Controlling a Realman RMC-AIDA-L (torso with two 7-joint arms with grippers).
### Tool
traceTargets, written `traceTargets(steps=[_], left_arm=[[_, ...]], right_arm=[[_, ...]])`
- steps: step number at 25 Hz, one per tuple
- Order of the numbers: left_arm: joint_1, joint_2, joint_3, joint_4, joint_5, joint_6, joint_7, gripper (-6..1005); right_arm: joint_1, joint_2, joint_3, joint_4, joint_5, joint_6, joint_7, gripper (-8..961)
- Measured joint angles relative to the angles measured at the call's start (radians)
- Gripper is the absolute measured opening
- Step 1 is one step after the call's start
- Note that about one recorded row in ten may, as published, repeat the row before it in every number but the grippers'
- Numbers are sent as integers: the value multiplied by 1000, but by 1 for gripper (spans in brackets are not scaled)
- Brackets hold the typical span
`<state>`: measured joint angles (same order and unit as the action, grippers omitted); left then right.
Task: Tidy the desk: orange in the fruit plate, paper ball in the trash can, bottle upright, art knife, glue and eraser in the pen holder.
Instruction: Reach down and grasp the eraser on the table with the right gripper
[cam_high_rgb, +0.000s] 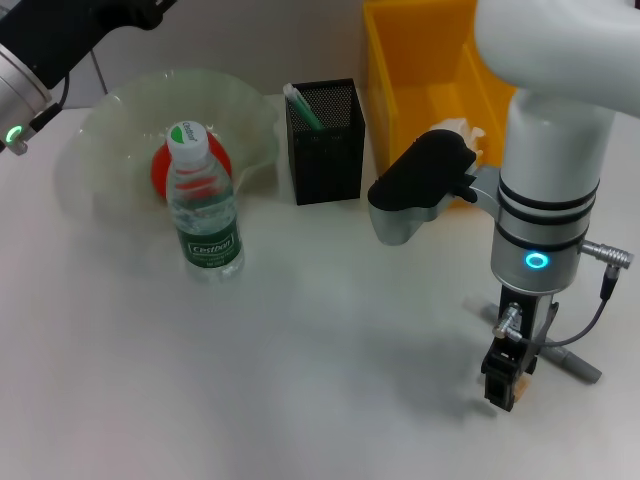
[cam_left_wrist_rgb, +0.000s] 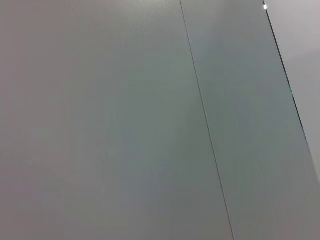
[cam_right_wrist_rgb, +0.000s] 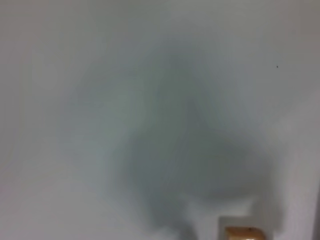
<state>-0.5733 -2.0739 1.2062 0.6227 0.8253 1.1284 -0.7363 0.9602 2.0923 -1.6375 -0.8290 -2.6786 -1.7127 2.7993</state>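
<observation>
The bottle (cam_high_rgb: 205, 200) stands upright at the front of the translucent fruit plate (cam_high_rgb: 110, 120). The orange (cam_high_rgb: 165, 170) lies in that plate, partly hidden behind the bottle. A green-and-white stick (cam_high_rgb: 303, 107) pokes out of the black mesh pen holder (cam_high_rgb: 325, 145). The paper ball (cam_high_rgb: 462, 133) rests in the yellow trash can (cam_high_rgb: 400, 60). My right gripper (cam_high_rgb: 506, 378) points down at the table near the front right. Just beside it lies a grey bar that looks like the art knife (cam_high_rgb: 572, 364). A small tan block edge (cam_right_wrist_rgb: 242, 233) shows in the right wrist view; I cannot tell whether it is the eraser.
My left arm (cam_high_rgb: 25, 75) is raised at the far left, above the plate's edge, and its wrist view shows only a plain grey panel (cam_left_wrist_rgb: 125, 120). The right arm's dark elbow (cam_high_rgb: 420, 185) hangs over the table in front of the trash can.
</observation>
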Motion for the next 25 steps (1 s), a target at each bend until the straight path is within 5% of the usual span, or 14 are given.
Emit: traceTargets(steps=[25], left_arm=[[4,1,1,5,0,14,0,706]], right_arm=[[4,0,-8,16,-1,27,15,474]])
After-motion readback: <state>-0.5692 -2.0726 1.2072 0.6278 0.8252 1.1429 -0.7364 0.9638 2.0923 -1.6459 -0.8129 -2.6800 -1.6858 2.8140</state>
